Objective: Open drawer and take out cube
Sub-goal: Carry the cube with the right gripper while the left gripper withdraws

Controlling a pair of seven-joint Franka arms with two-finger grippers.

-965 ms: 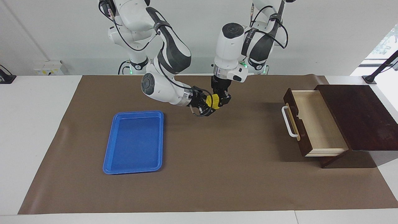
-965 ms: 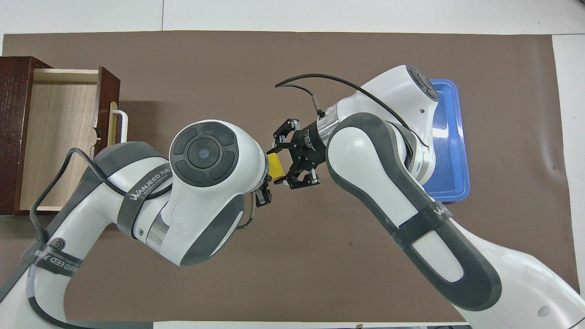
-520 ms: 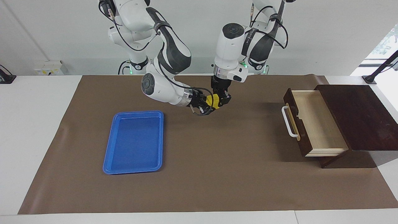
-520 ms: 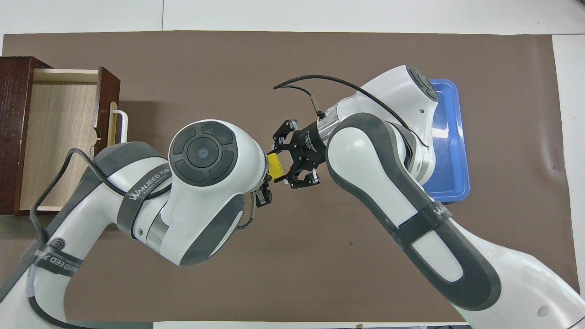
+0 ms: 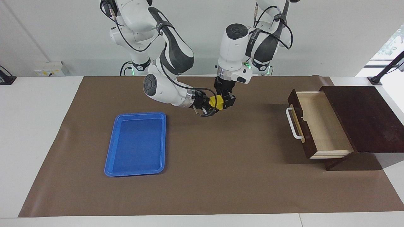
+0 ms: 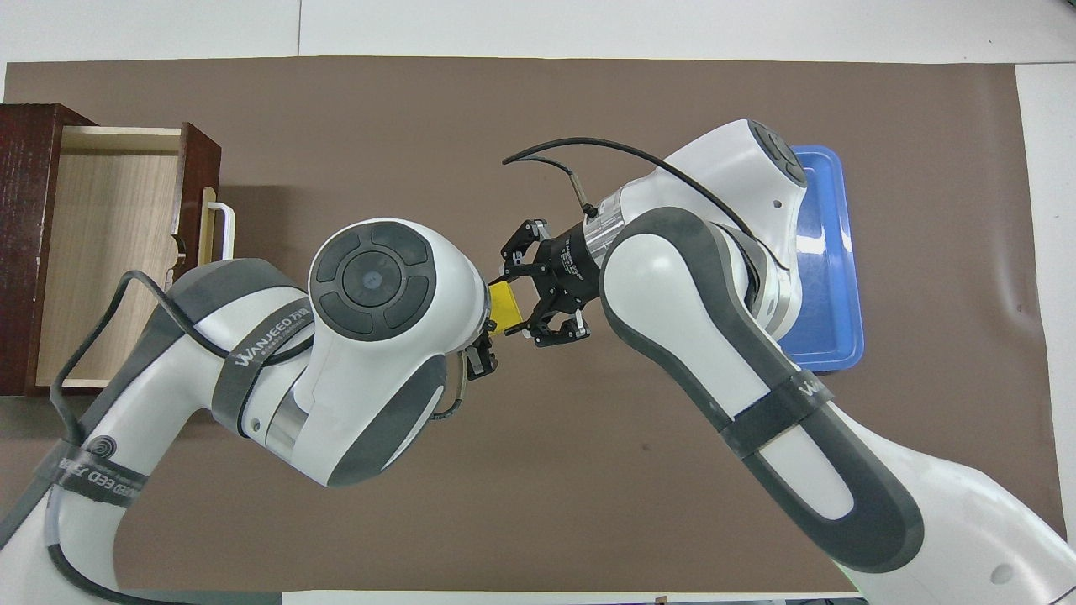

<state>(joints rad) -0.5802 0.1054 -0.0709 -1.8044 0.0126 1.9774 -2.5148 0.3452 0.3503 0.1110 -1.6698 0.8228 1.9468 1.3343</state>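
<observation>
Yellow marks the middle of the scene: the cube [image 5: 217,101] [image 6: 503,306] hangs in the air over the brown mat [image 5: 221,176] [image 6: 538,504], nearer to the robots than the tray, with both grippers on it. The left gripper [image 5: 224,101] points straight down from its white wrist, and its dark fingers [image 5: 229,101] sit against the side of the cube toward the left arm's end of the table; whether they are pressing it or have let go, I cannot tell. The right gripper [image 5: 212,104] [image 6: 514,304] reaches in sideways from the other end, its fingers [image 6: 538,326] spread either side of the cube and reaching its faces; whether they grip it cannot be told either.

Farther from the robots, toward the right arm's end of the table, the blue tray [image 5: 109,157] [image 6: 849,277] lies flat on the mat.

At the left arm's end stands the dark brown box [image 5: 369,116] [image 6: 25,134]. The drawer [image 5: 322,126] [image 6: 109,252] is pulled well out, its pale wood floor showing, and its white handle [image 5: 292,123] [image 6: 220,235] faces the middle of the table.
</observation>
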